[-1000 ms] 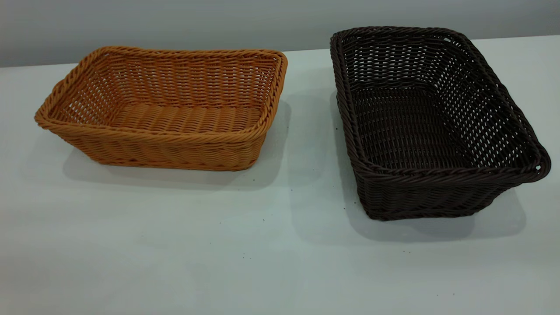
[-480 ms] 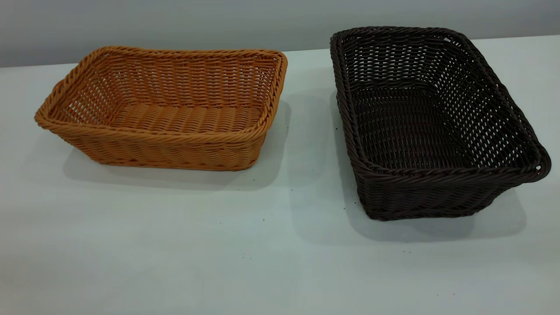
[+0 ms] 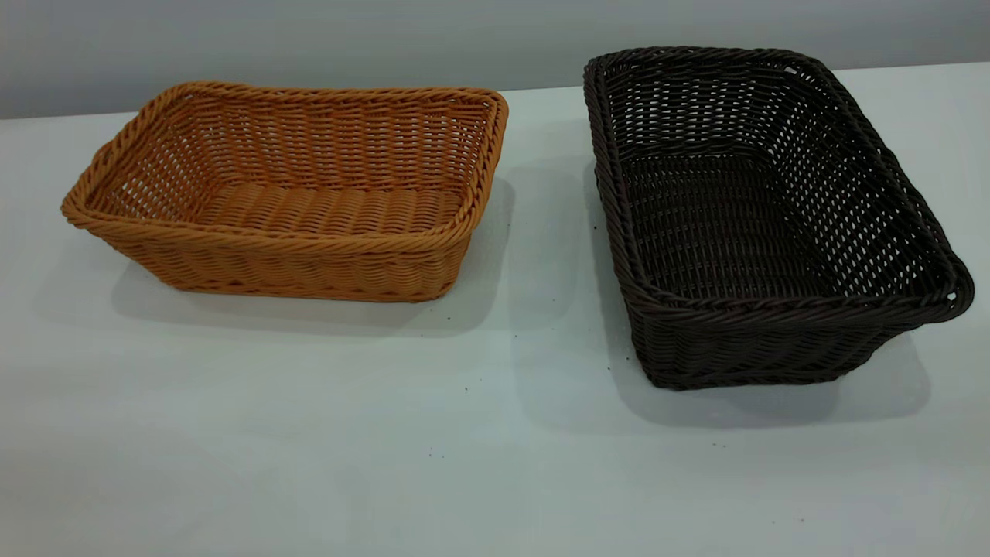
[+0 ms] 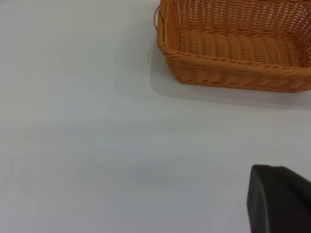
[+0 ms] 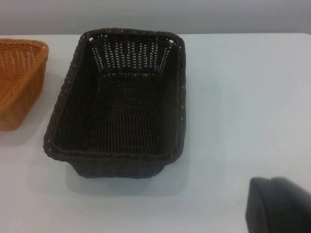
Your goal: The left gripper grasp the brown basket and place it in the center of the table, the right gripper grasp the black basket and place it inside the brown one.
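Note:
The brown basket (image 3: 294,267) stands upright and empty on the left half of the table (image 3: 387,433). The black basket (image 3: 742,352) stands upright and empty on the right half, a gap of bare table between the two. Neither gripper appears in the exterior view. In the left wrist view only a dark blurred part of the left gripper (image 4: 279,199) shows, well short of the brown basket (image 4: 233,73). The right wrist view holds a similar dark part of the right gripper (image 5: 279,206), apart from the black basket (image 5: 121,165). Neither gripper touches anything.
A grey wall (image 3: 495,31) runs behind the table's far edge. Tiny dark specks (image 3: 465,388) dot the tabletop in front of the baskets. Bare table lies between the baskets and along the near side.

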Motion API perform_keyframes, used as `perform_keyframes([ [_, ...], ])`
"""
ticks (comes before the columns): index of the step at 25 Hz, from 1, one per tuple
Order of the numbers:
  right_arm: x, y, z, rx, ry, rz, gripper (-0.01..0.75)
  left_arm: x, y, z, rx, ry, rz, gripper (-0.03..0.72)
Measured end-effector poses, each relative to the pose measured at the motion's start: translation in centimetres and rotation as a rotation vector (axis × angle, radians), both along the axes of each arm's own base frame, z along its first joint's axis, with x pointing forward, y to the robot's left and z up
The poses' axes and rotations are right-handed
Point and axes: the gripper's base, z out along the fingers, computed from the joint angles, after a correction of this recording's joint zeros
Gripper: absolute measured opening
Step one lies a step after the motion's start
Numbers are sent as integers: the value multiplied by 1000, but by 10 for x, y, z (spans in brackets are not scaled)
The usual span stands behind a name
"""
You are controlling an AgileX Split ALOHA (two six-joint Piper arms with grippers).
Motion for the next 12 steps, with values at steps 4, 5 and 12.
perform_keyframes([
  [4, 0, 0, 0, 0, 0, 0, 6, 0, 0, 0, 0, 0, 0, -1],
  [5, 0, 0, 0, 0, 0, 0, 6, 0, 0, 0, 0, 0, 0, -1],
  [12, 0, 1, 0, 11, -2, 7, 6, 1, 0, 1, 3, -9, 2, -1],
])
